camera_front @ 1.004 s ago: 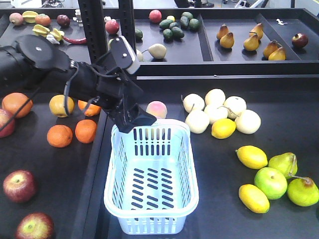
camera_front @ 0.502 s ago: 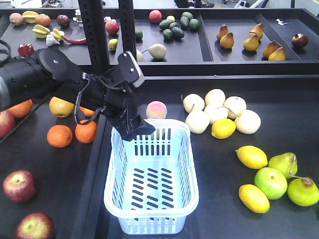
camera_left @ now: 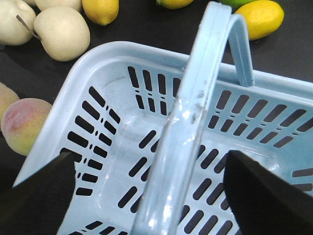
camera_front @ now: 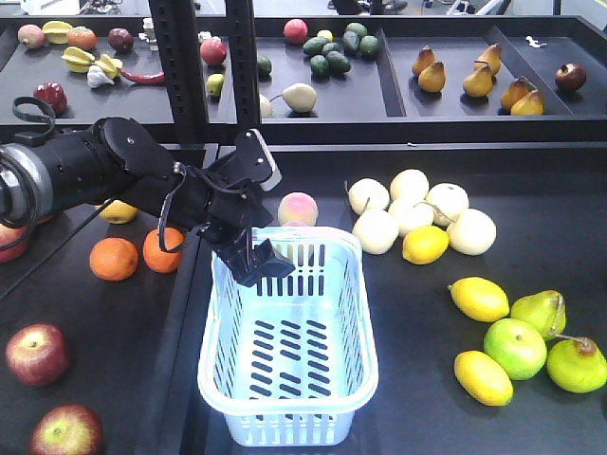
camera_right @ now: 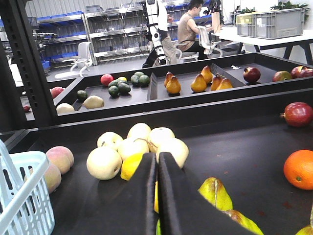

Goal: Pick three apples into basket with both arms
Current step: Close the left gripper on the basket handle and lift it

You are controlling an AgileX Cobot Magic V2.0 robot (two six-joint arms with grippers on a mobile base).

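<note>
Left gripper (camera_front: 258,263), jaws spread, hung over the basket (camera_front: 285,406); apples (camera_front: 36,354) lay outside it; right gripper (camera_right: 157,196) was clenched.

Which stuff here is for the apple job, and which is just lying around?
For the job: red apples, basket, left claw (open, over the basket), right claw (shut).

Just lying about: oranges, lemons, peach, green apple, pears.
</note>
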